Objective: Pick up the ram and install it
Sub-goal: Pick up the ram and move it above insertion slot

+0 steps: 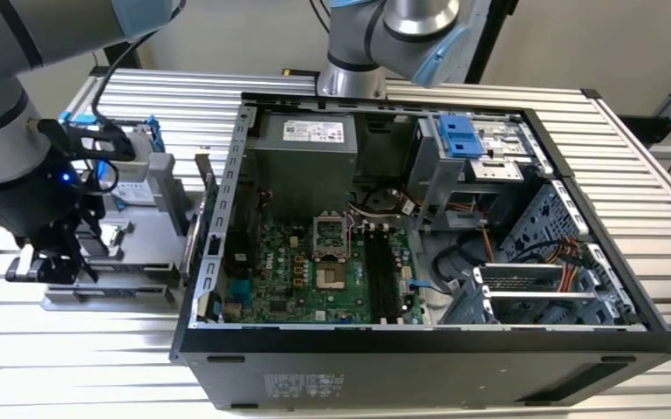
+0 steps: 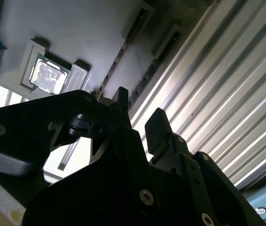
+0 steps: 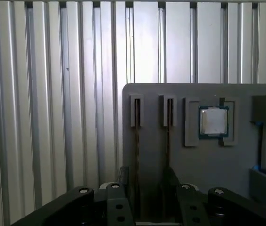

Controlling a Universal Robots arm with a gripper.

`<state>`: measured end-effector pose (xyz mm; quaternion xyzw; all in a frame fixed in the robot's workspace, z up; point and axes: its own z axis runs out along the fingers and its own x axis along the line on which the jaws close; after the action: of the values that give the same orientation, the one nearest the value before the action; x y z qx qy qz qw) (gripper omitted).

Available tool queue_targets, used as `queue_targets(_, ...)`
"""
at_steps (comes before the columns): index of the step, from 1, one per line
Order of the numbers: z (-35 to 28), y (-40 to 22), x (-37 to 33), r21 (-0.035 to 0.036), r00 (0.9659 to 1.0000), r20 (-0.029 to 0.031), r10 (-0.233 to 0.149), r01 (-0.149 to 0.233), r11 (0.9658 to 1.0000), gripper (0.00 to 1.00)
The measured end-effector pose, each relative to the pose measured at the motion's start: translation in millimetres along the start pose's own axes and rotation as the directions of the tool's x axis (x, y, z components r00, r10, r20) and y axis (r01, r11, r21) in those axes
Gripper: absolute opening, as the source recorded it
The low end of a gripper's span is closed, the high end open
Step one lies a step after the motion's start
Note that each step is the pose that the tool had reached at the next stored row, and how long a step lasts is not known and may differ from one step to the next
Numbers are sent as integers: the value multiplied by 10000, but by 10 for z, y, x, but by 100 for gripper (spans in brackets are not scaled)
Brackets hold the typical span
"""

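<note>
The hand (image 3: 147, 178) is spread: its two fingers (image 3: 123, 175) stand apart and pinch nothing. It hangs over a grey holder plate (image 3: 208, 165) that rests on the ribbed counter (image 3: 53, 117). The ram (image 3: 137, 141) stands on edge in a slot of the plate, beneath the hand, and its edge runs into the gap between the fingers. A second stick (image 3: 168, 141) stands in the adjoining slot, in line with one finger. A processor chip (image 3: 213, 121) lies further out from the hand. The open computer case (image 1: 428, 367) stands apart from the hand.

In the first wrist view, the gripper (image 3: 147, 174) is hiding the near end of the ram (image 3: 137, 141) (seen edge-on), and its own body is running off the edge.
</note>
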<state>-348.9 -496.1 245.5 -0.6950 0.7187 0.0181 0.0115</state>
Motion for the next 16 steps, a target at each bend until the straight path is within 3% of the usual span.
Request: queue_targets(16, 282, -4, 11, -1, 10000, 0, 1, -1, 10000, 100)
